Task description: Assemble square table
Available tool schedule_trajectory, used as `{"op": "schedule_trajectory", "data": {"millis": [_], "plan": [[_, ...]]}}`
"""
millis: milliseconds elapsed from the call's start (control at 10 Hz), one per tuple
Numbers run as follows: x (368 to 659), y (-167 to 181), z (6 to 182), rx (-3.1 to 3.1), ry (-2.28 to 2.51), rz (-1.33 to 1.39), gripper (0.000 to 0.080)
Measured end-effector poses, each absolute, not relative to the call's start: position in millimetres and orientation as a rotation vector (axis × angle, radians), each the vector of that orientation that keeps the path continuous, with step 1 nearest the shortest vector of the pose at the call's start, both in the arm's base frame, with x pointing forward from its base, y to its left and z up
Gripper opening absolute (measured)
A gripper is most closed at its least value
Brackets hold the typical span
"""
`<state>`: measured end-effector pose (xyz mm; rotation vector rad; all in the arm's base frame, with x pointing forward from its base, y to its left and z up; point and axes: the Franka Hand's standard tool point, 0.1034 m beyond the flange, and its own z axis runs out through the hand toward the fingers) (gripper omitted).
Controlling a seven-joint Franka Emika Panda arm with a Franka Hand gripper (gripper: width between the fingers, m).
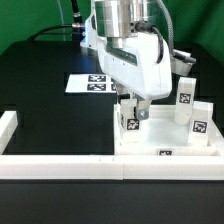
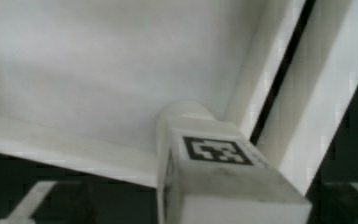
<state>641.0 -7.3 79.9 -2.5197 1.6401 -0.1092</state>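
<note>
The white square tabletop (image 1: 160, 140) lies at the exterior view's right, against the border walls. My gripper (image 1: 133, 106) is open around a short white leg (image 1: 131, 122) with a black-and-white tag; the leg stands upright at the tabletop's near-left corner. In the wrist view the leg (image 2: 220, 152) stands between my dark fingertips (image 2: 34, 205), over the tabletop's white inner face (image 2: 87, 90) and beside its raised rim (image 2: 282, 80). Two more tagged legs (image 1: 186, 95) (image 1: 197, 120) stand upright on the tabletop's right side. Whether the near-left leg touches a socket is hidden.
The marker board (image 1: 95, 83) lies on the black table behind the arm. A long white border wall (image 1: 60, 165) runs along the front, with a short one (image 1: 8, 125) at the left. Another tag (image 1: 165, 153) shows at the tabletop's front edge.
</note>
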Motion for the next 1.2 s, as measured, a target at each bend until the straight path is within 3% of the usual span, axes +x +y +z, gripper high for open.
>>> {"op": "schedule_trajectory", "data": {"millis": [700,1200], "plan": [[643.1,-10.4,79.8,-3.031,0.512,-0.146,0.0649],[641.5,-9.1,77.6,-3.111,0.007,-0.15,0.0649]]}}
